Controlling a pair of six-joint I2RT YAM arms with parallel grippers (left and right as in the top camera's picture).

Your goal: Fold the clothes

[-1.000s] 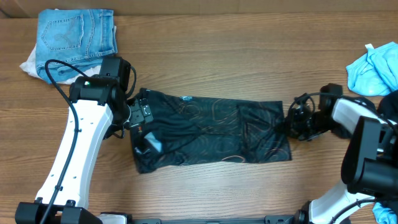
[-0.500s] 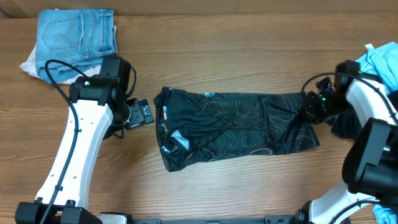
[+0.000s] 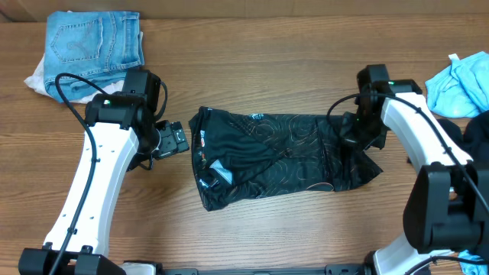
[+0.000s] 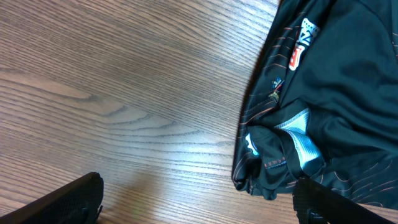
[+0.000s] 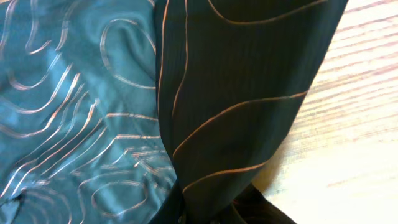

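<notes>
right claw [image 3: 354,136] pinching jersey [image 3: 275,156] right end; left claw [image 3: 176,139] spread, beside left edge

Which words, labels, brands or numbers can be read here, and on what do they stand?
No text can be read with certainty.
White patch on the black jersey: lettering too blurred.
Red logo beside it: too small.
Pale print on the folded neck edge: too small.

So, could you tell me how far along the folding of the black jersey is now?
Partly done, it seems: the jersey lies on the table as a long band, apparently folded lengthwise. In hand: the right hand is shut on its bunched right end; the left hand stands open beside the left end, apart. Left: folding it across.
</notes>
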